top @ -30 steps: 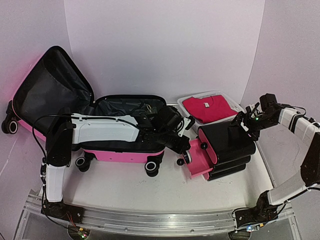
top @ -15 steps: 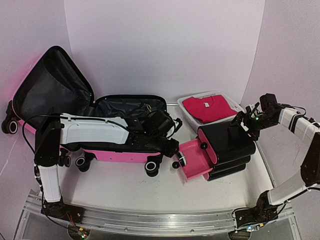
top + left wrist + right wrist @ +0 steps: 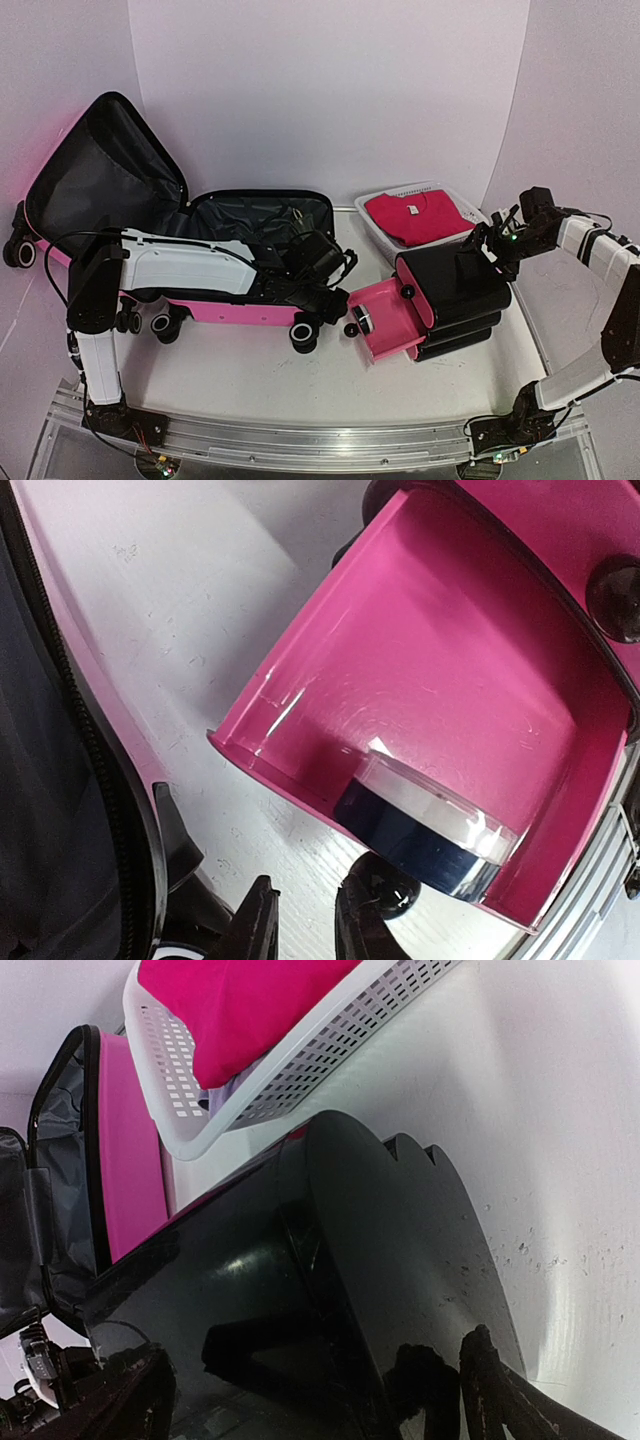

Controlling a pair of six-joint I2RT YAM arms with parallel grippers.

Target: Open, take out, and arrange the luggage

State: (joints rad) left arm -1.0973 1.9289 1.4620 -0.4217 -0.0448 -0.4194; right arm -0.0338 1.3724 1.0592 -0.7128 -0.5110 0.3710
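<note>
The luggage, a big pink suitcase (image 3: 240, 305), lies open at the left with its black-lined lid (image 3: 100, 170) propped up. My left gripper (image 3: 338, 298) hovers just off the suitcase's right end, by the pink end (image 3: 390, 318) of a stack of smaller black cases. In the left wrist view its fingers (image 3: 255, 925) stand slightly apart with only bare table between them; a small black knob shows by the right finger. My right gripper (image 3: 487, 243) is wide open over the top black case (image 3: 300, 1290), one finger on each side.
A white mesh basket (image 3: 372, 222) holding a red shirt (image 3: 420, 215) stands behind the black cases, and its wall (image 3: 300, 1070) shows in the right wrist view. The suitcase's zip edge (image 3: 95, 780) runs along the left of the left wrist view. White walls close in behind and beside the table.
My left gripper has drawn back to the left, away from the pink end of the small cases, and its jaws widened then narrowed. The right arm has not moved.
</note>
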